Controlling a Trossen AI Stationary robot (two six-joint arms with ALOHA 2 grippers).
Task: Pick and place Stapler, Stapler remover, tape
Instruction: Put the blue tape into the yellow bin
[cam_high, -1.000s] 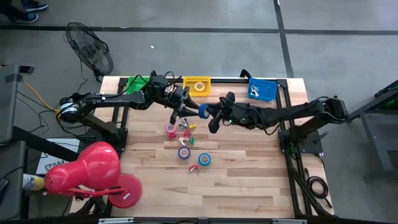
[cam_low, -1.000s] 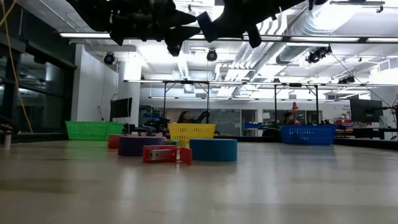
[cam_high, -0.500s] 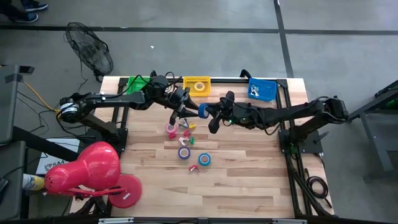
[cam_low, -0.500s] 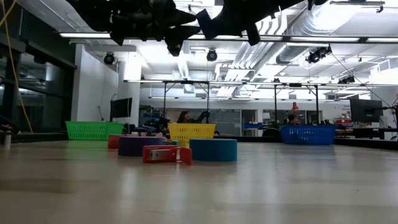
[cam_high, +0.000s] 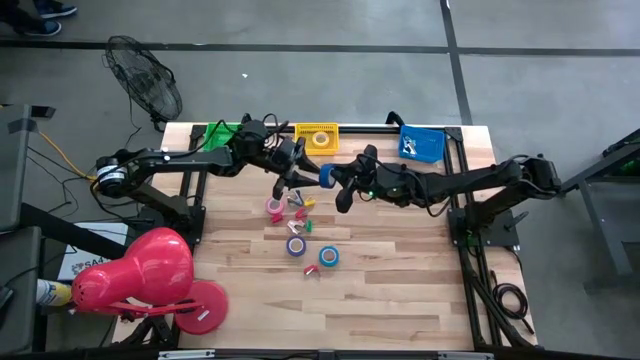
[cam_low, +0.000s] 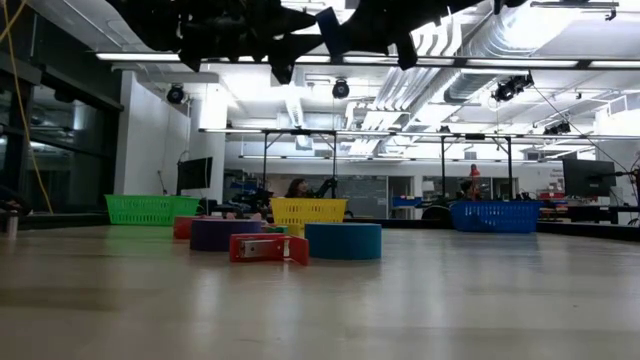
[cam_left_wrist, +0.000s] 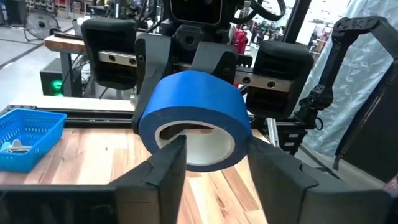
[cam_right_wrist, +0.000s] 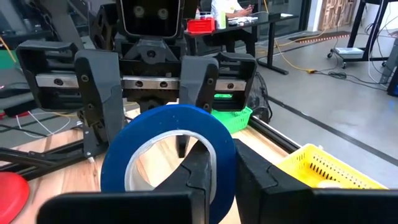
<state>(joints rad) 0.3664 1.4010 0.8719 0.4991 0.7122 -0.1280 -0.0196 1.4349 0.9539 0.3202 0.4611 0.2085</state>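
A blue tape roll (cam_high: 325, 177) (cam_left_wrist: 196, 115) (cam_right_wrist: 168, 155) hangs in the air above the table's far middle, between the two grippers, which meet nose to nose. My right gripper (cam_right_wrist: 225, 171) (cam_high: 336, 179) is shut on it. My left gripper (cam_left_wrist: 217, 165) (cam_high: 308, 177) is open: one finger stands before the roll's hole, the other beside its outer face. A pink roll (cam_high: 274, 208), a purple-blue roll (cam_high: 296, 245) and another blue roll (cam_high: 329, 256) lie flat on the table. A yellow roll (cam_high: 320, 140) lies in the yellow basket. A small red piece (cam_low: 268, 247) lies by the rolls. My right gripper pinches the blue roll's wall (cam_right_wrist: 217, 140), one finger inside the hole and one outside. It comes level from the table's right. The roll is lifted clear, standing on edge. My left gripper: I cannot tell whether its fingers (cam_left_wrist: 270, 174) touch the roll.
Three baskets line the far edge: green (cam_high: 222, 133), yellow (cam_high: 303, 128), and blue (cam_high: 428, 145) with small items inside. Tiny red, green and yellow pieces (cam_high: 302, 212) lie among the rolls. A large red object (cam_high: 140, 275) overhangs the near left corner. The nearest third is bare wood.
In the low view the right gripper and the blue roll have risen a little. The high view shows no shift of either arm.
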